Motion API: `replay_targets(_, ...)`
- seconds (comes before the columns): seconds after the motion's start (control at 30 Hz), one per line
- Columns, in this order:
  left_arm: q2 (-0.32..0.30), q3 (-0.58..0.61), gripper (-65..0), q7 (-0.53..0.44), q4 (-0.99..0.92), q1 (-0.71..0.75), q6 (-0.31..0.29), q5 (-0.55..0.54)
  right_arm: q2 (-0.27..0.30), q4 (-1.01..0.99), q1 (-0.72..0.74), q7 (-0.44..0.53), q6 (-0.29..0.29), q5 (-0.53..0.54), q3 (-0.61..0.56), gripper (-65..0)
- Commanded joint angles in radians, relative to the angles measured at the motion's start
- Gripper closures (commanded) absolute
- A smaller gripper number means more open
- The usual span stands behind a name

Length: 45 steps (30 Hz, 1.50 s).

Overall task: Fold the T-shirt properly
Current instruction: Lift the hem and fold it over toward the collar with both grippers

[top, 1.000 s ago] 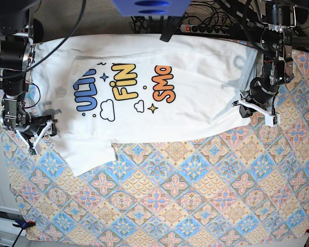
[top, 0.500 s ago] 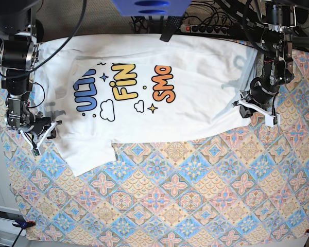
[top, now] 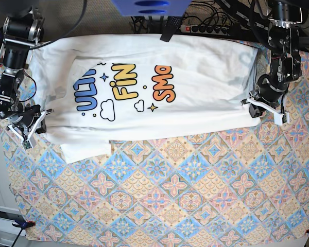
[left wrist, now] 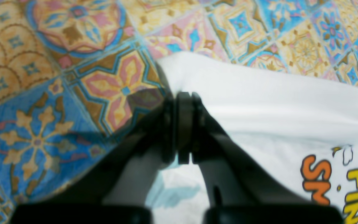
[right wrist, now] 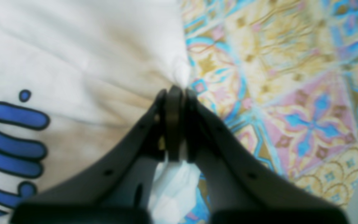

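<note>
In the base view, the shirt (top: 185, 116) lies broad across the patterned surface (top: 165, 206), its long way running from one arm to the other. The left pincer (top: 253, 109) is at its lower corner on the view's right, the right pincer (top: 44, 125) at the opposite side on the view's left. Between them the lower edge runs fairly straight, so I'd call it drawn taut. Nearly all of the cloth, print (top: 123, 87) included, lies beyond that line, towards the top of the view. Only a small flap (top: 87, 150) sticks out the other way, much nearer the right arm. If a fold comes next, both pincers would have to travel together, square to that long axis, towards the far edge; the flap could trail or bunch on the right arm's side.

From the left wrist, I see that pincer clenched on the shirt's corner, with bare surface to one side. The cloth runs off towards the view's right, "SM" being the nearest big lettering.

From the right wrist, that pincer is clenched too, gripping gathered cloth at the side edge. The blue letters lie to the view's left, and a loose bit hangs just below the tips.
</note>
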Motion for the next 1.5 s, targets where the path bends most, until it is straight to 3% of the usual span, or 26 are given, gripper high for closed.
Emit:
replay_targets(0.0, -0.014, -0.004, 0.0, -0.021, 0.045, 0.002, -0.012, -0.007, 0.019, 0.047, -0.012, 0.004, 0.006, 0.009, 0.016, -0.4)
replay_targets(0.3, -0.015, -0.087, 0.0, -0.021, 0.117, 0.119, -0.014, -0.007, 0.018, 0.300, -0.218, -0.011, 0.006, 0.012, 0.036, -0.3)
replay_targets(0.5, -0.023, -0.127, 0.0, -0.021, 0.117, 0.177, -0.014, -0.006, 0.001, 0.386, -0.331, -0.014, 0.006, 0.012, 0.139, -0.3)
replay_targets(0.7, -0.046, -0.126, 0.0, -0.021, 0.117, 0.219, -0.014, -0.006, -0.007, 0.441, -0.419, -0.013, 0.006, 0.046, 0.148, -0.3)
replay_targets(0.8, -0.046, -0.123, 0.0, -0.019, 0.112, 0.233, -0.014, 0.002, -0.012, 0.455, -0.428, -0.014, 0.006, 0.105, 0.145, -0.3)
replay_targets(1.1, -0.009, -0.052, 0.0, -0.021, 0.048, 0.242, -0.014, 0.151, -0.033, 0.440, -0.450, -0.016, 0.006, 0.106, 0.139, -0.2)
replay_targets(1.4, -0.011, -0.004, 0.0, -0.021, -0.020, 0.234, -0.014, 0.165, -0.035, 0.394, -0.451, -0.016, 0.006, 0.105, 0.139, -0.9)
replay_targets(1.47, -0.012, -0.004, -3.9, -0.019, -0.020, 0.227, -0.014, 0.165, -0.035, 0.394, -0.457, -0.016, 0.006, 0.105, 0.139, -3.4)
